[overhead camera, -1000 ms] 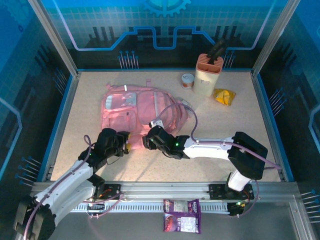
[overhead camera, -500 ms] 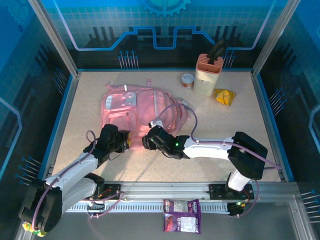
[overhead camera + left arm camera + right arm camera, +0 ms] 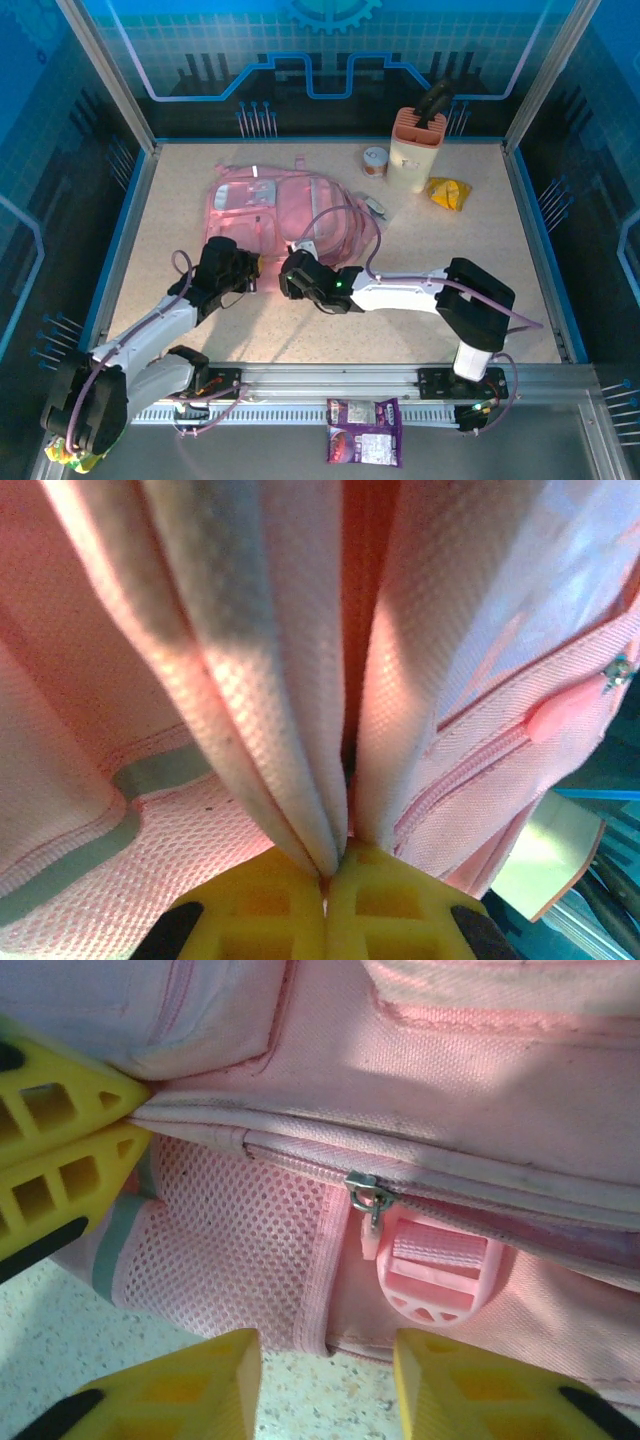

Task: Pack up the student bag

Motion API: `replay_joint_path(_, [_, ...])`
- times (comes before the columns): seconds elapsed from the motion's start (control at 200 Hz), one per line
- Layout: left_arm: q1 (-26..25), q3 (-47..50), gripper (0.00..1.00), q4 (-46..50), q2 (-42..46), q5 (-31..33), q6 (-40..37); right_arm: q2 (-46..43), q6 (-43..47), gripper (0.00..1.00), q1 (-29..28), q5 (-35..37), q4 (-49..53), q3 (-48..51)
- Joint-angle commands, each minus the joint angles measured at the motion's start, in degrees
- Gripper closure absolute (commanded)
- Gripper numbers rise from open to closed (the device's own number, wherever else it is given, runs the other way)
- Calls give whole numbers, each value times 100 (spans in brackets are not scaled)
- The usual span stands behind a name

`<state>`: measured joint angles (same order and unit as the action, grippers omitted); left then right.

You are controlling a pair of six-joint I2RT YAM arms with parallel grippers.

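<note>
The student bag (image 3: pixel 290 205), a soft pink backpack, lies flat in the middle of the table. My left gripper (image 3: pixel 252 272) is at the bag's near edge, shut on a fold of its pink fabric (image 3: pixel 300 730); the yellow fingertips (image 3: pixel 280 900) meet with the cloth pinched between them. Just to its right, my right gripper (image 3: pixel 286 276) stands open at the same edge. Its fingers (image 3: pixel 205 1385) straddle the bottom seam below a metal zipper pull (image 3: pixel 368 1198) and a pink strap buckle (image 3: pixel 435 1275), holding nothing. The left gripper's fingers (image 3: pixel 60 1130) show at the right wrist view's left edge.
At the back right stand a cream holder with a pink top (image 3: pixel 415 150), a small can (image 3: pixel 375 161) and a yellow packet (image 3: pixel 447 192). A small white item (image 3: pixel 378 207) lies beside the bag. A purple packet (image 3: pixel 364 444) rests on the front rail.
My left gripper has closed on the bag's near edge. The right gripper narrowed a little and shifted left. The bag's near edge has bunched and moved slightly away.
</note>
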<state>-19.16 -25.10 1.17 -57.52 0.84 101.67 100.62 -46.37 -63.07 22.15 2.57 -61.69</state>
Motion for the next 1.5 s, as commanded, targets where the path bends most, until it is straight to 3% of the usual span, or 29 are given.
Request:
replay_joint_path(0.0, [31,-320,100,-140,221,20,-81,141,-178,62,1,277,187,-198])
replay_joint_path(0.59, [-98,-294,100,-233,92,25,-12,680,168,68,194,705,8,-916])
replay_joint_path(0.805, [-106,-302,100,-240,75,30,-7,952,86,68,269,837,526,-1336])
replay_joint_path(0.975, [-116,-337,100,-217,56,60,-7,1001,119,80,269,813,433,-1315])
replay_joint_path(1.496, [-114,-243,100,-112,148,251,-20,487,433,99,260,966,746,-1153])
